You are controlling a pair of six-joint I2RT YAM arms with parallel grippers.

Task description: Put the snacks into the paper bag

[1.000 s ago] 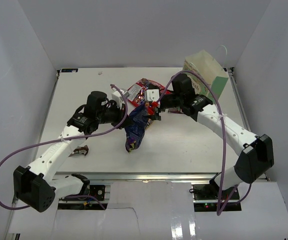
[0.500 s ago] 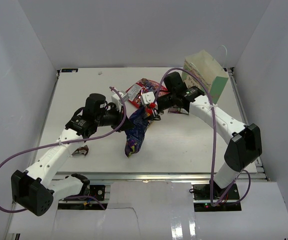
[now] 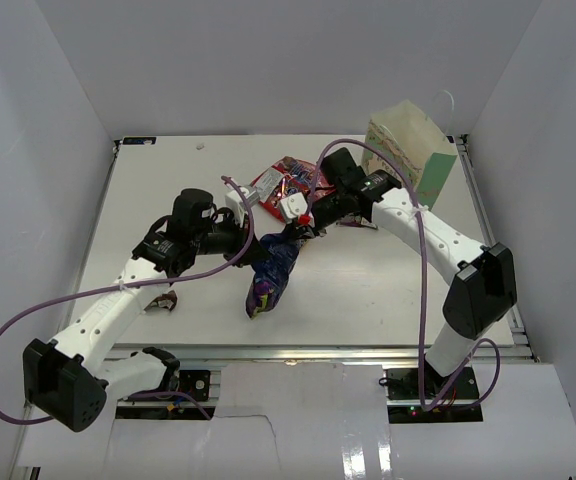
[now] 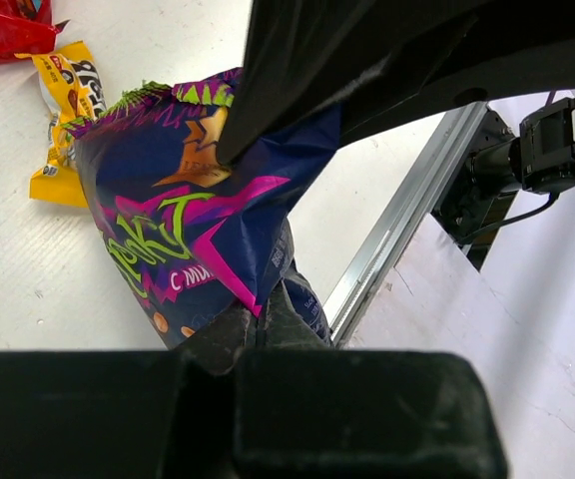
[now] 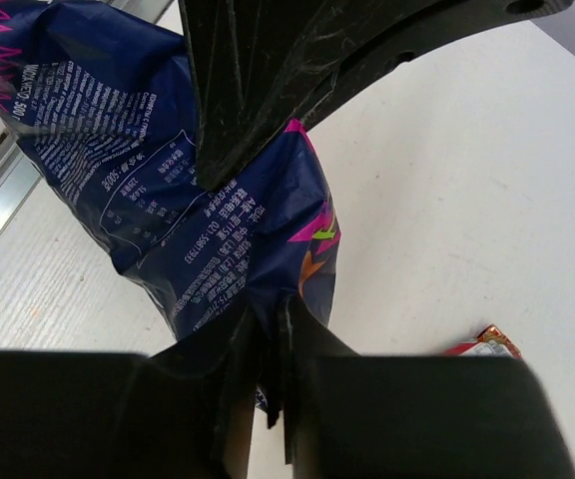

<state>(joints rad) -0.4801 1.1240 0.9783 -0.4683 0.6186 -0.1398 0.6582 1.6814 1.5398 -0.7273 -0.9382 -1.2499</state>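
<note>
The purple-blue glossy bag (image 3: pixel 271 268) hangs between both arms above the table, its lower end near the surface. My left gripper (image 3: pixel 252 244) is shut on one edge of it (image 4: pixel 183 230). My right gripper (image 3: pixel 302 226) is shut on the opposite edge (image 5: pixel 168 180). The red candy bag (image 3: pixel 286 180) lies behind them. A yellow packet (image 4: pixel 63 120) lies flat beside the red bag (image 4: pixel 3 25). A dark brown wrapper (image 3: pixel 162 300) lies at the front left. The mint and cream paper bag (image 3: pixel 414 150) stands upright at the far right corner.
The table's metal front rail (image 4: pixel 397 220) runs close below the hanging bag. White walls enclose the table on three sides. The right arm's purple cable (image 3: pixel 430 290) loops over the right half of the table.
My right gripper has gone from open to shut on the purple-blue bag's edge and drawn in slightly to the left. The left gripper has kept its grip.
</note>
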